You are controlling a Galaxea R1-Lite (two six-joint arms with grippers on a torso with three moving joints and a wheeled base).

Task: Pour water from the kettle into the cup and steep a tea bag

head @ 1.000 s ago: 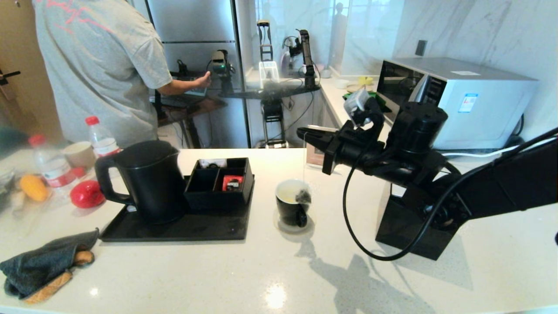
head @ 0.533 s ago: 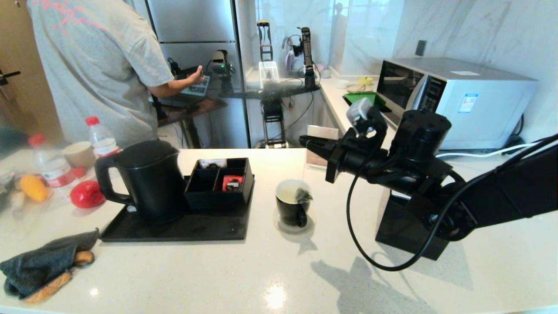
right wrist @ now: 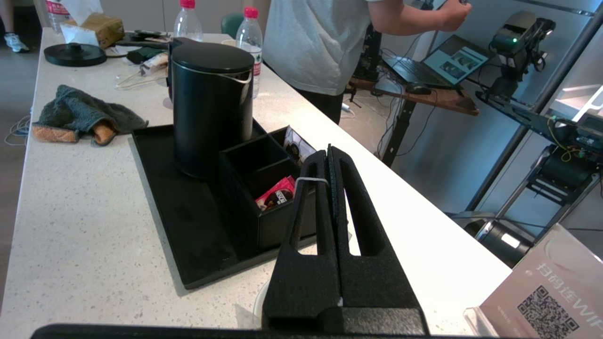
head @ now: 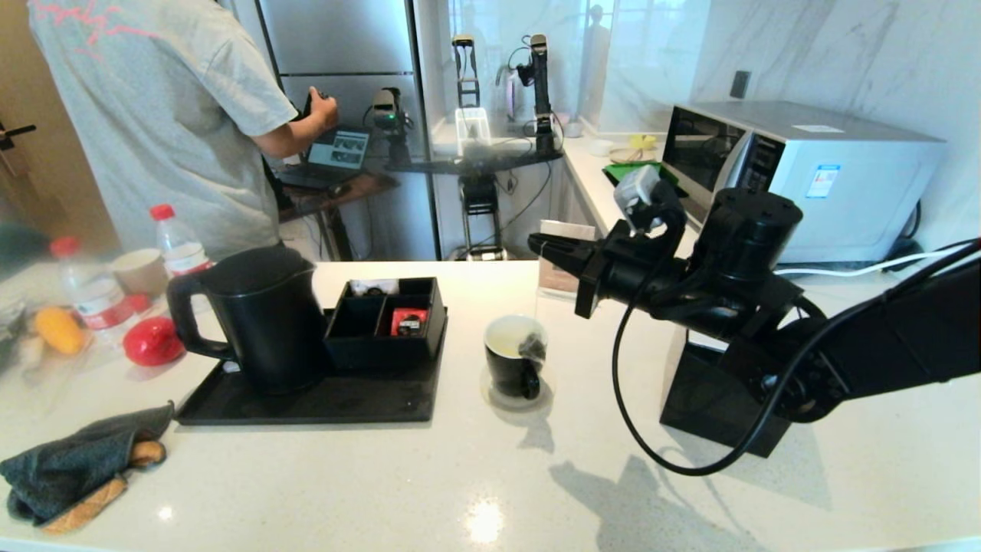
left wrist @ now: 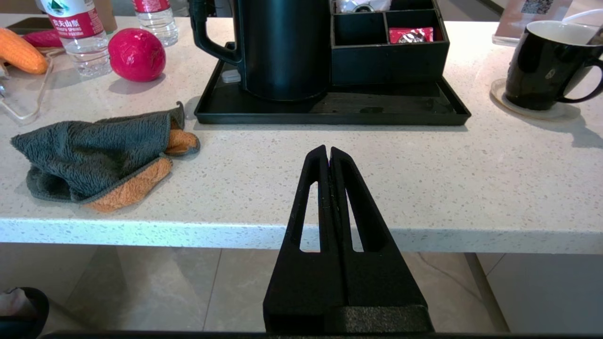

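Observation:
The black kettle point(head: 264, 314) stands on the tray's left end, handle to the left. The black cup point(head: 512, 368) sits on a coaster mid-counter, pale water point(head: 504, 335) showing inside. My right gripper point(head: 534, 244) hovers above the cup's right side, shut on the tea bag's white string point(right wrist: 308, 180), which is looped over one finger. The dark tea bag point(head: 531, 347) hangs on that string at the cup's right rim; how deep it sits I cannot tell. My left gripper point(left wrist: 328, 151) is shut and empty off the counter's front edge.
A black tray point(head: 306, 402) holds a divided box with a red packet point(head: 408, 320). A black cube box point(head: 713, 399) sits under my right arm. A grey-orange cloth point(head: 77, 468), bottles point(head: 178, 241), a paper cup point(head: 140, 271) and a red fruit point(head: 153, 341) lie left. A person point(head: 168, 115) stands behind.
My right gripper has barely moved, still holding the string. The tea bag stays at the cup's rim. The person behind has raised an arm.

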